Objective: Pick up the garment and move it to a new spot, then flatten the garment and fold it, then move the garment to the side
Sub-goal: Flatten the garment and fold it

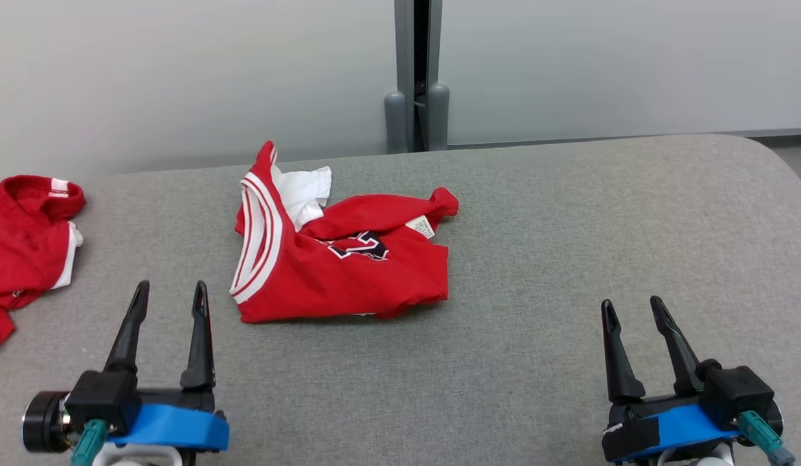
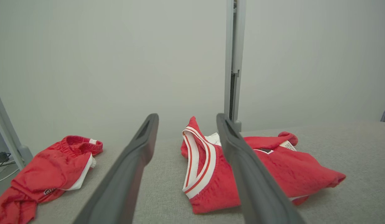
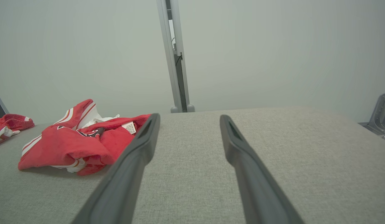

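A crumpled red garment (image 1: 348, 265) with white and red striped trim and a white lining lies in a heap near the middle of the grey table (image 1: 568, 226). It also shows in the left wrist view as the garment (image 2: 273, 174) and in the right wrist view as the garment (image 3: 74, 143). My left gripper (image 1: 170, 294) stands open near the front left, just left of the garment and apart from it. At the front right, well clear of the cloth, my right gripper (image 1: 633, 309) is open too. Nothing sits between either pair of fingers.
A second red piece of clothing (image 1: 24, 246) lies bunched at the table's left edge, also seen as red clothing (image 2: 52, 174) in the left wrist view. A grey post (image 1: 416, 77) stands behind the table against a pale wall. The table's right end curves away.
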